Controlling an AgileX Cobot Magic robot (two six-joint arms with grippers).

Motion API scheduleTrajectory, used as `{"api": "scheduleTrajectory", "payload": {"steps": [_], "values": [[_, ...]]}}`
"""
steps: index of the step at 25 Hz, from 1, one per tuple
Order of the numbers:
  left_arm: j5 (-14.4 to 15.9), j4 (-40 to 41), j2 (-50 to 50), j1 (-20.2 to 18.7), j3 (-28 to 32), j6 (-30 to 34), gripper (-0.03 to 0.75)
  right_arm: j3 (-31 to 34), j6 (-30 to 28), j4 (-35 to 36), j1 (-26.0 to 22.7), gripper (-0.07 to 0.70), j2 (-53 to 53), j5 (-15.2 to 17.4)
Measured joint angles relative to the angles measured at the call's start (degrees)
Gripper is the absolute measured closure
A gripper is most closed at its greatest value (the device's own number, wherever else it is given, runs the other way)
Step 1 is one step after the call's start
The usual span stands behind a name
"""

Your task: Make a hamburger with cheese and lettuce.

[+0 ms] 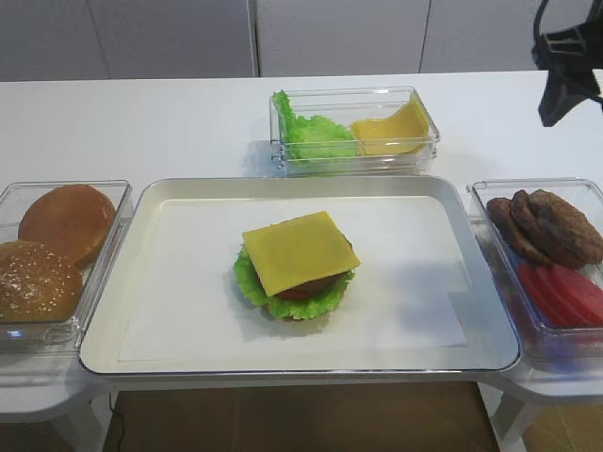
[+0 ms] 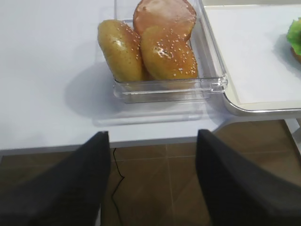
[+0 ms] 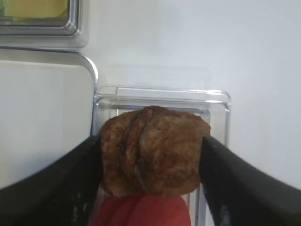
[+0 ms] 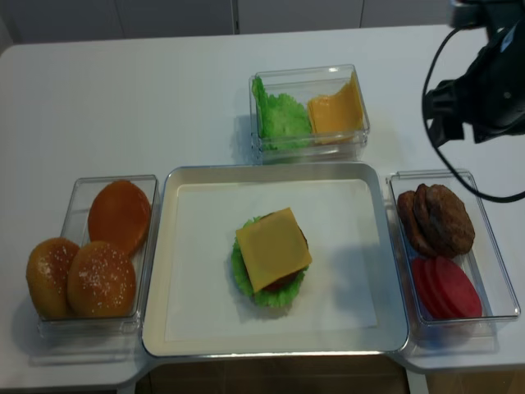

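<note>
The hamburger [image 1: 294,299] sits in the middle of the tray: ruffled green lettuce, red tomato and a brown patty. A square yellow cheese slice [image 1: 300,250] lies flat on top of it, also seen in the second high view [image 4: 272,248]. My right gripper [image 3: 150,141] is open and empty, hovering above the loose patties [image 3: 155,150] in the right container; its arm [image 1: 568,66] shows at the upper right. My left gripper [image 2: 151,136] is open and empty, off the table's front edge over the floor, near the bun container. The burger's lettuce edge [image 2: 295,37] shows at the right of the left wrist view.
A silver tray [image 1: 141,348] with white paper. A clear container with buns [image 1: 57,254] stands on the left. A container with lettuce leaves [image 1: 316,132] and spare cheese [image 1: 391,127] stands at the back. A container with patties [image 1: 546,226] and tomato slices [image 1: 565,292] stands on the right.
</note>
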Motion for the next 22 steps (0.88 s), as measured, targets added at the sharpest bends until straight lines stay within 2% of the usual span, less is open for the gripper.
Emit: {"api": "scheduleTrajectory", "payload": {"steps": [3,9,12,16,22], "values": [[0.0,0.0,0.0,0.0,0.0,0.0,0.283,0.0,-0.09,0.15,-0.39,0.128,-2.54,1.83],[0.0,0.0,0.0,0.0,0.0,0.0,0.283,0.0,0.3,6.39,-0.39,0.131,-8.8,7.34],[0.0,0.0,0.0,0.0,0.0,0.0,0.283,0.03,0.69,7.04,-0.39,0.131,-12.12,9.11],[0.0,0.0,0.0,0.0,0.0,0.0,0.283,0.03,3.04,4.45,-0.39,0.131,-16.24,10.98],[0.0,0.0,0.0,0.0,0.0,0.0,0.283,0.03,4.61,0.38,-0.39,0.131,-22.25,11.62]]}}
